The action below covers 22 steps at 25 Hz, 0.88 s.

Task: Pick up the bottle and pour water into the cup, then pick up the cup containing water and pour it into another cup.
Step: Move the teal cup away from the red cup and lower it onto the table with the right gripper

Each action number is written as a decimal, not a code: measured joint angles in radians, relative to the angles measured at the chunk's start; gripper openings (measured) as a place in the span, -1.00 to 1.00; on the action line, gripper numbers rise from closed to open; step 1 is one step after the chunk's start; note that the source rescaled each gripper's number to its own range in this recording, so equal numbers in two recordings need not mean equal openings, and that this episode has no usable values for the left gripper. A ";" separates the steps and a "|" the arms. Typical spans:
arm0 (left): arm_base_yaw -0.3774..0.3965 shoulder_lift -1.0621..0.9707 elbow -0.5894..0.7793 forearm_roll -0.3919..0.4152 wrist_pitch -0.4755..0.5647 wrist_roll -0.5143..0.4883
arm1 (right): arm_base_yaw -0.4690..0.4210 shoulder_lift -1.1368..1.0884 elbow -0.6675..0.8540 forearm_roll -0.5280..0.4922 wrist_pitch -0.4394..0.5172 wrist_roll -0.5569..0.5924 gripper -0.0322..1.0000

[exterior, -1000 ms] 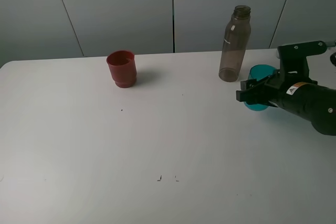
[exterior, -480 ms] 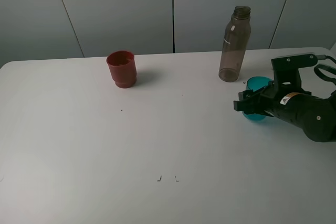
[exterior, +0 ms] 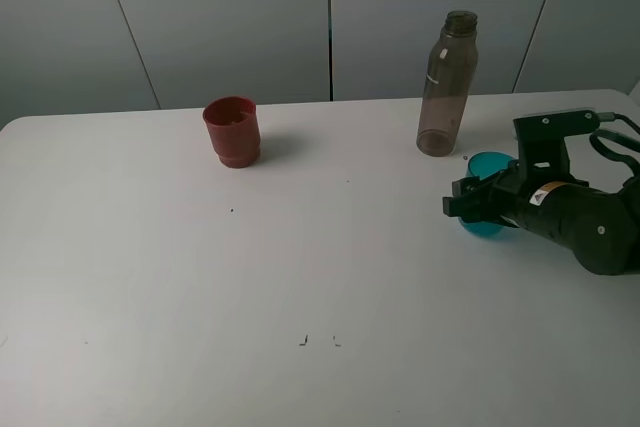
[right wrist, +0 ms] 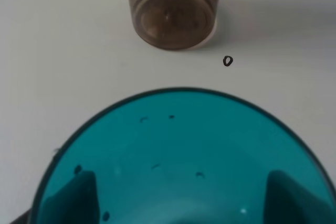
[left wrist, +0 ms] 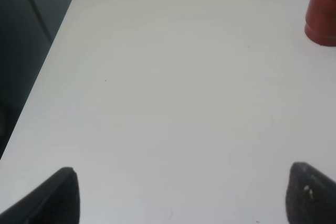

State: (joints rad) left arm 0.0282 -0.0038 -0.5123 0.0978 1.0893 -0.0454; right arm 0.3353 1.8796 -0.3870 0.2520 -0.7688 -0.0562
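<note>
Only an unreadable arm (exterior: 590, 227) sticker (exterior: 544, 195).

bottle (exterior: 447, 85): showing translucent smoky grey-brown | cup (exterior: 489, 195): glowing translucent teal-blue, dotted with dark specks inside | another cup (exterior: 232, 131): sitting opaque red | bench (exterior: 250, 287): looking plain white with a few tiny dark marks | right pincer (exterior: 470, 197): appearing black | wall panels (exterior: 230, 17): looking pale grey

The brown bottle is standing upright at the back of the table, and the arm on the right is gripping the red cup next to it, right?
Not quite. The right gripper is closed on the teal cup, as the exterior high view shows. The red cup stands alone far to the left. The bottle does stand upright at the back.
</note>
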 joint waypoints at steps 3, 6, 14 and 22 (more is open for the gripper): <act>0.000 0.000 0.000 0.000 0.000 0.000 | 0.000 0.012 0.000 0.000 -0.019 0.027 -0.83; 0.000 0.000 0.000 0.000 0.000 0.000 | 0.000 0.013 0.000 -0.009 -0.021 0.048 -0.83; 0.000 0.000 0.000 0.000 0.000 0.000 | 0.000 0.013 0.000 -0.025 -0.021 0.091 -0.49; 0.000 0.000 0.000 0.000 0.000 0.000 | 0.000 -0.005 0.000 -0.027 0.083 0.119 0.98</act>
State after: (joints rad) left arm 0.0282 -0.0038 -0.5123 0.0978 1.0893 -0.0454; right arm 0.3353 1.8748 -0.3870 0.2251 -0.6856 0.0624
